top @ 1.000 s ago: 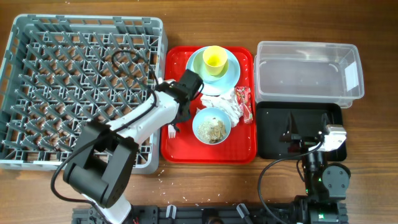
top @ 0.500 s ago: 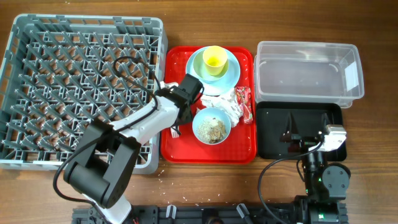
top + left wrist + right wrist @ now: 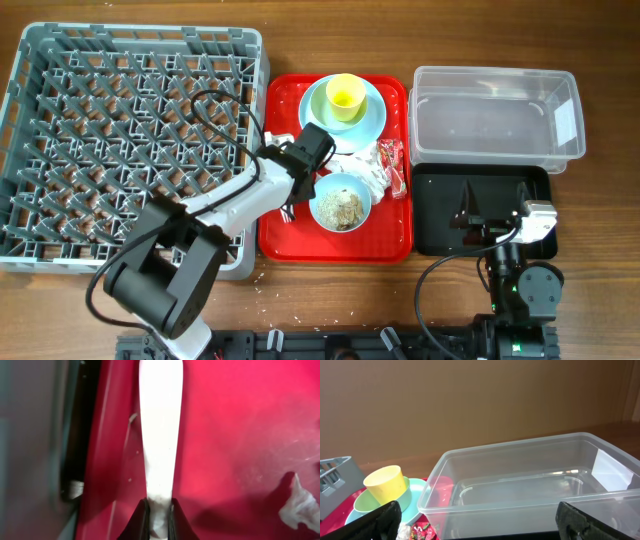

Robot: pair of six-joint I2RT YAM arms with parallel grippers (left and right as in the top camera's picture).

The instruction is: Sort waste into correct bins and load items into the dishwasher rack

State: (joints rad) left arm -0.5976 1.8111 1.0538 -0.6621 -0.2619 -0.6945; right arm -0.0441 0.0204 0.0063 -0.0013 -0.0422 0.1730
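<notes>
My left gripper [image 3: 297, 190] is low over the left side of the red tray [image 3: 335, 242], shut on the handle of the white plastic fork [image 3: 160, 435]; its jaws [image 3: 157, 512] pinch the handle's near end. The fork's end shows in the overhead view [image 3: 287, 213]. A pale blue bowl with beige food scraps [image 3: 340, 203] sits just right of the gripper. The crumpled napkin [image 3: 365, 172] and red snack wrapper [image 3: 392, 162] lie beside it. The yellow cup [image 3: 345, 95] stands on the pale blue plate [image 3: 372, 118]. My right gripper [image 3: 480, 522] is open and empty over the black tray [image 3: 440, 225]. No chopstick shows.
The grey dishwasher rack [image 3: 130, 60] fills the left of the table, its right wall next to the red tray. The clear tub [image 3: 495, 150] stands at the back right, behind the black tray. Small crumbs lie on the wood near the front edge.
My left gripper has shifted a little to the right along the tray's left side, and the fork has moved with it. The right arm has not moved.
</notes>
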